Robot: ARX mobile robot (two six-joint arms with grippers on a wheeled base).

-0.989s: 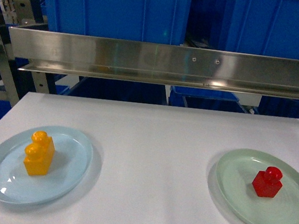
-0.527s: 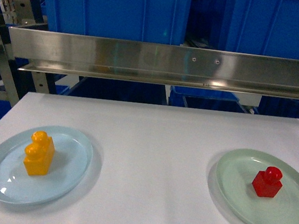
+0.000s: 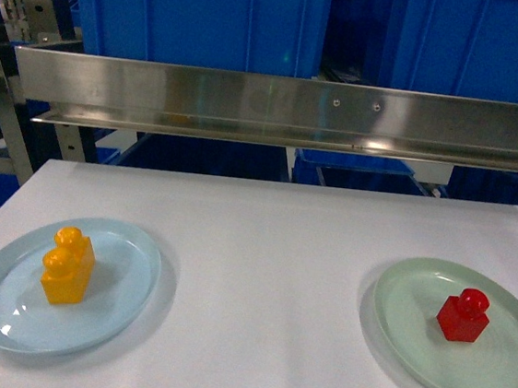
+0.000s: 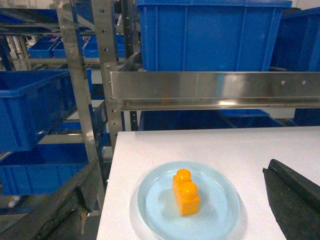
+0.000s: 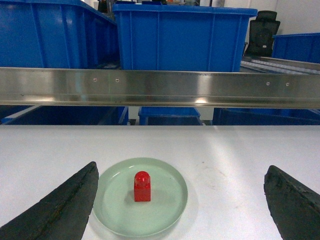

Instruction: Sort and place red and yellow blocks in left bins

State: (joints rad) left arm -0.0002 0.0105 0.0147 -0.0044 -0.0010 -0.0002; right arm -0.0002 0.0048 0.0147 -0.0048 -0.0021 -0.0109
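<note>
I see nothing changed: both grippers, left gripper and right gripper, wide open, empty, blocks ahead unpicked.

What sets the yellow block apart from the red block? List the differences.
The yellow block is orange-yellow with two round studs; the red block is red with one stud. The yellow block is longer than the red one. The yellow block sits on the pale blue plate at the table's left; the red block sits on the pale green plate at the right. Both are glossy, upright and ungripped.
</note>
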